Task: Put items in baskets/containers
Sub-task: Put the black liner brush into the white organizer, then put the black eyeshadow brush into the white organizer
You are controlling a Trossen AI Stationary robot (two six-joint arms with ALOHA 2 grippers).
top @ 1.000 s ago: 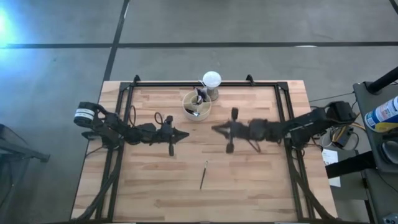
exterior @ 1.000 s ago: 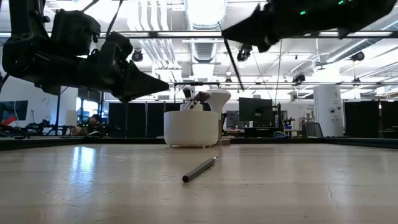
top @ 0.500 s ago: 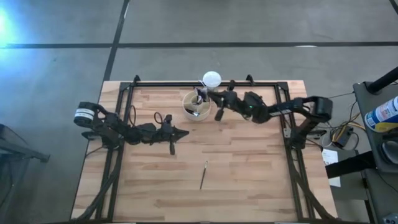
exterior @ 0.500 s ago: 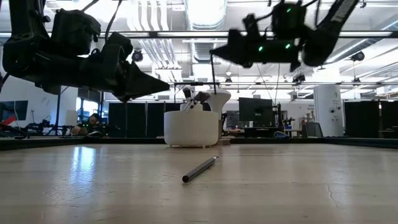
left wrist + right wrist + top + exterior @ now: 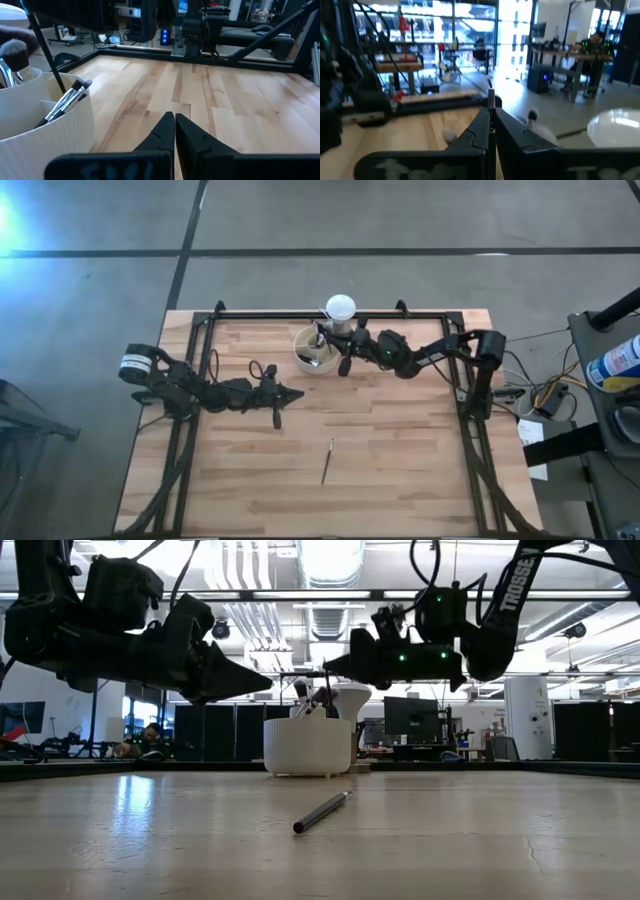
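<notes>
- At upper centre of the high view, a thin brush (image 5: 327, 698) is pinched in the closed right gripper (image 5: 345, 340) over the cream organiser (image 5: 315, 350), positioned for dropping in.
- Left of centre, the left gripper (image 5: 292, 393) is held shut and empty, waiting; one brush (image 5: 327, 461) is left lying at lower centre.

Closed left claw (image 5: 174, 131) over wooden table (image 5: 240, 110), cream organiser (image 5: 45, 125) holding brushes (image 5: 65, 102) alongside

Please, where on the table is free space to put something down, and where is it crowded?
Free: the whole near strip of table around the lone brush, and the left far corner. Crowded: the far middle, where the cup, white ball and right gripper meet.
</notes>
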